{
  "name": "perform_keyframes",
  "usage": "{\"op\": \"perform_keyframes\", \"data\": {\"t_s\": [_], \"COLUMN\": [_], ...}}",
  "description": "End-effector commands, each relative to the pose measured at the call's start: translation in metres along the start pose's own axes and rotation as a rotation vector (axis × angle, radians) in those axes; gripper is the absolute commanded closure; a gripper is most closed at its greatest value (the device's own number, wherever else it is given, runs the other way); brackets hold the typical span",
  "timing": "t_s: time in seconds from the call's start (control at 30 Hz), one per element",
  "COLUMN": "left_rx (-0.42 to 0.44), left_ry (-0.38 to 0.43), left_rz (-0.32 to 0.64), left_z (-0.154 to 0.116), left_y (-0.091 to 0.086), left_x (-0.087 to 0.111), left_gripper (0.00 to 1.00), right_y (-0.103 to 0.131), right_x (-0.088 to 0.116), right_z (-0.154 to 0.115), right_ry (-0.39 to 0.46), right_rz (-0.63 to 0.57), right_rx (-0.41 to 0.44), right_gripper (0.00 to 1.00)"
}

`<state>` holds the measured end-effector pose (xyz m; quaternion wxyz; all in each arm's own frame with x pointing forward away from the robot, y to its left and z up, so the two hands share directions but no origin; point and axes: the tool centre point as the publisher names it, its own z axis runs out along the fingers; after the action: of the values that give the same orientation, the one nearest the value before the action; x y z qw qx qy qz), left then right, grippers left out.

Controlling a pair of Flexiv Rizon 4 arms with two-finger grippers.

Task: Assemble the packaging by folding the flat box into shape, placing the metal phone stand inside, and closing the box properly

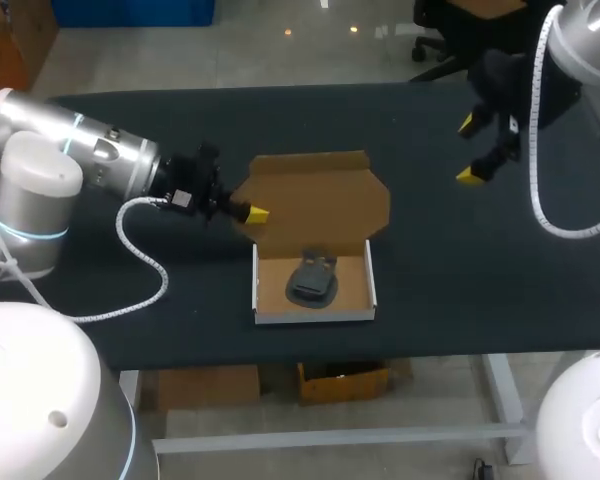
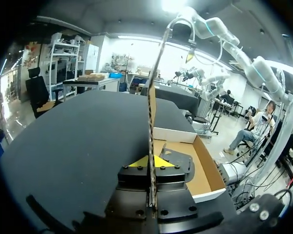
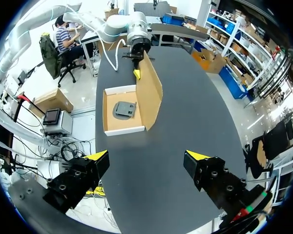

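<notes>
A cardboard box (image 1: 315, 290) sits near the table's front edge, its tray folded up with white outer walls. Its brown lid (image 1: 315, 198) stands raised behind the tray. The grey metal phone stand (image 1: 313, 278) lies inside the tray. My left gripper (image 1: 257, 214) is shut on the lid's left edge; in the left wrist view the lid (image 2: 151, 112) runs edge-on between the yellow fingertips (image 2: 136, 162), with the phone stand (image 2: 178, 161) just beyond. My right gripper (image 1: 471, 150) hangs open above the table at the back right, well away from the box (image 3: 129, 108).
The black table (image 1: 460, 280) stretches wide around the box. My left arm's white cable (image 1: 145, 255) loops over the table to the left of the box. Bare surface lies between the box and my right gripper (image 3: 146, 163).
</notes>
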<state>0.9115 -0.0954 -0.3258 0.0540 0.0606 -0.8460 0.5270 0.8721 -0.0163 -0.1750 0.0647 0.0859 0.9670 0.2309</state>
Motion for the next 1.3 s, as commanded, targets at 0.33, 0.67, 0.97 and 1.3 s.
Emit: {"op": "perform_keyframes", "data": {"t_s": [0.33,0.67,0.97,1.3], "left_rx": [0.02,0.02,0.021,0.021], "left_ry": [-0.105,-0.138,-0.142,-0.141], "left_rz": [0.055,0.096,0.098,0.098], "left_z": [0.0,0.0,0.0,0.0], "left_y": [0.003,0.0,0.001,0.001], "left_x": [0.008,0.011,0.011,0.011], "left_gripper": [1.0,1.0,1.0,1.0], "right_y": [0.004,0.005,0.007,0.019], "right_x": [-0.004,-0.005,-0.008,-0.007], "right_z": [-0.002,-0.003,-0.003,0.002], "right_ry": [0.014,0.016,0.02,0.032], "right_rz": [-0.006,-0.009,-0.013,-0.014], "right_rx": [0.006,0.003,-0.002,-0.002], "right_gripper": [0.0,0.0,0.0,0.0]}}
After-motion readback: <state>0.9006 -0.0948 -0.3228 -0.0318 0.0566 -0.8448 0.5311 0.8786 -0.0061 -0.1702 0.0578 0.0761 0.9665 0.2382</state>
